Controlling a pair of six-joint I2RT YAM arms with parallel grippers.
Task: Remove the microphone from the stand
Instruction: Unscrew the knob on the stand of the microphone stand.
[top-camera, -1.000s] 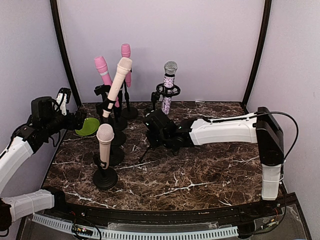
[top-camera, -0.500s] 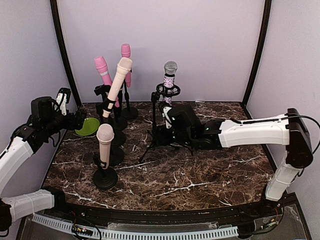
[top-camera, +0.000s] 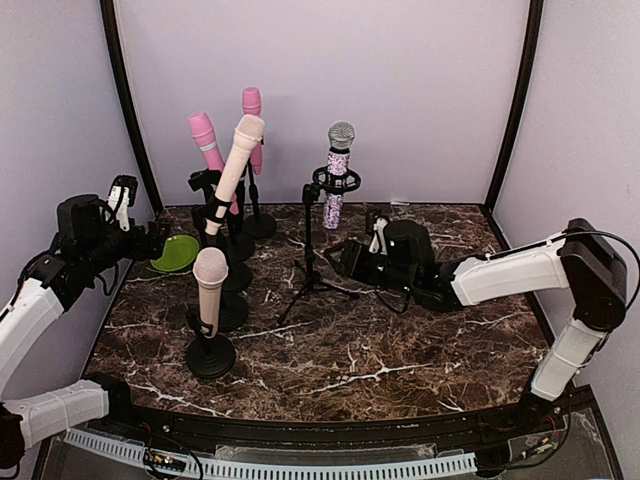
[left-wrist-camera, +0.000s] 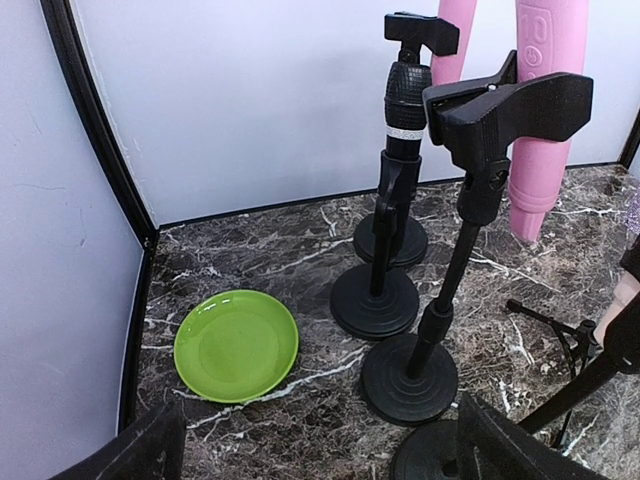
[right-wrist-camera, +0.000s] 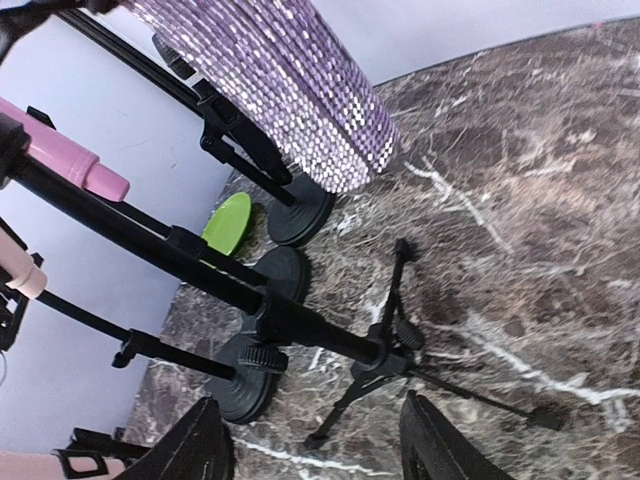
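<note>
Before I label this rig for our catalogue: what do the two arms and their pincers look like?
Both the left arm and the right arm have white shell links joined by black joints, with thin black cables running alongside. The left pincer and the right pincer each have two broad, matte black fingers.

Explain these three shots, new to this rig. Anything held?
Two white-and-black robot arms are bolted at the near edge of a dark marble-patterned table. The wide picture is from a fixed camera above and behind them; the other two from wrist cameras. On it are a glittery purple microphone in a black tripod stand, two pink microphones and two cream microphones on black round-based stands, and a round green plate. The left end effector and right end effector are open, holding nothing.
</note>
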